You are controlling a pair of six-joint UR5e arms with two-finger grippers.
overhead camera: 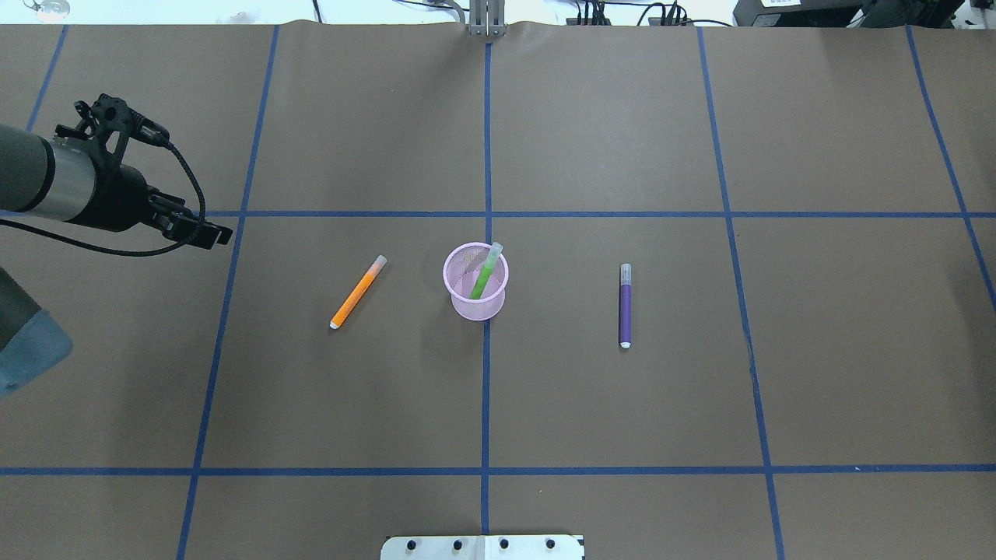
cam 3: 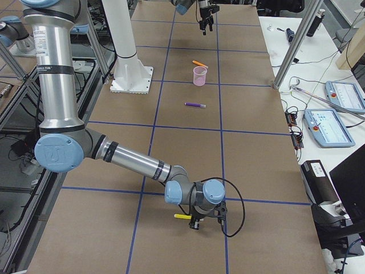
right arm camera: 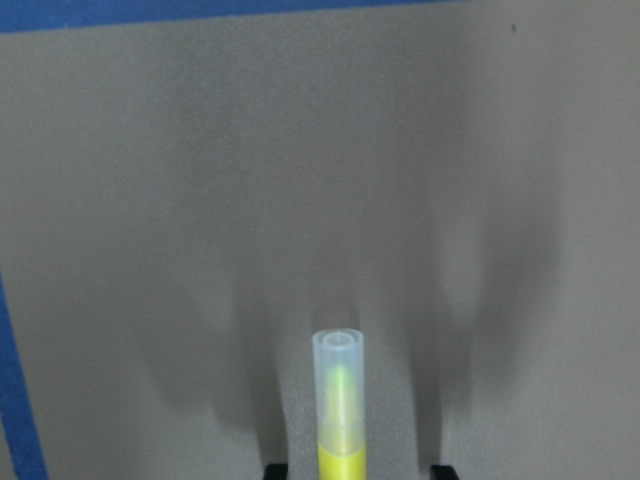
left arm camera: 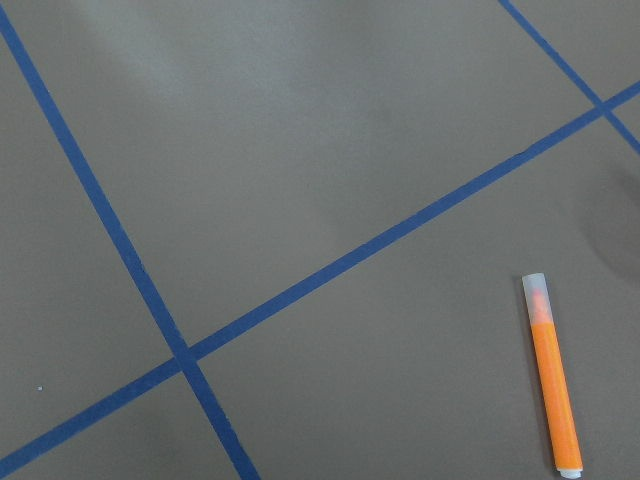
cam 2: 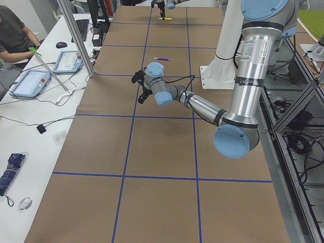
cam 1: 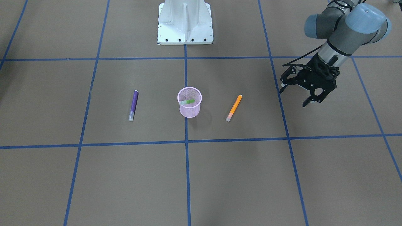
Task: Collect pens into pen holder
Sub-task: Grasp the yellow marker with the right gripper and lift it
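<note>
The pink mesh pen holder [cam 1: 189,111] [overhead camera: 467,307] stands at the table's middle with a green pen [cam 1: 188,101] [overhead camera: 485,276] leaning inside. An orange pen [cam 1: 234,107] [overhead camera: 358,292] [left arm camera: 553,385] lies on its left-arm side, a purple pen [cam 1: 133,105] [overhead camera: 625,305] on the other. My left gripper [cam 1: 293,98] [overhead camera: 206,229] hangs open and empty above the table, beyond the orange pen. My right gripper [cam 3: 194,224] [right arm camera: 355,470] is far off at the table's right end, closing around a yellow pen [right arm camera: 340,400] [cam 3: 182,216] lying on the surface, not yet held.
The robot's white base [cam 1: 185,22] [overhead camera: 482,547] stands behind the cup. Blue tape lines [overhead camera: 486,389] grid the brown table. A side bench with tablets [cam 2: 30,83], a metal post [cam 2: 76,35] and a seated person [cam 2: 12,33] border the far edge.
</note>
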